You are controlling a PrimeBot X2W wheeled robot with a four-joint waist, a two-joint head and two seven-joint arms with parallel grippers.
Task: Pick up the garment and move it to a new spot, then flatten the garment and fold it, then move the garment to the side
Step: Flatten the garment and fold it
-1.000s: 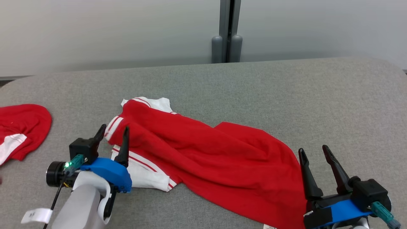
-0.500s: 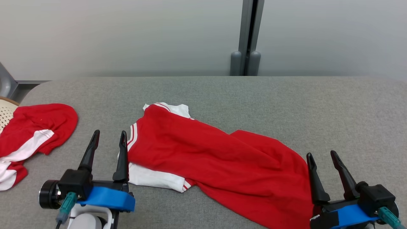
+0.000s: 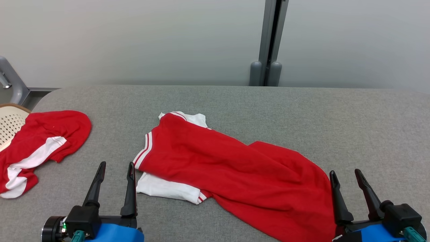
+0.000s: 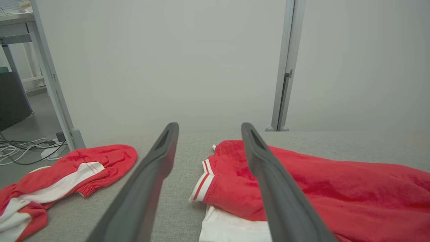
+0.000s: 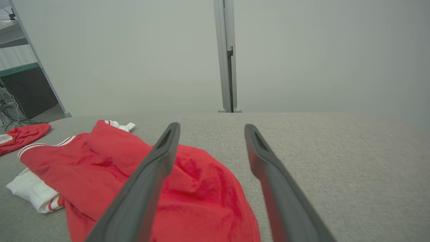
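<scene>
While the left gripper (image 3: 116, 164) and right gripper (image 3: 345, 172) are hovering spread wide and empty at the near edge, the garment (image 3: 235, 168) is lying rumpled on the grey tabletop (image 3: 302, 114), its long axis running diagonally: white-trimmed end pointing far-left, red end near-right beside the right gripper. A second garment (image 3: 43, 134), also red, is lying well apart, leftward.

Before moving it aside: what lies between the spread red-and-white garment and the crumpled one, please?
Bare grey fabric tabletop and the left gripper, per head view.
</scene>
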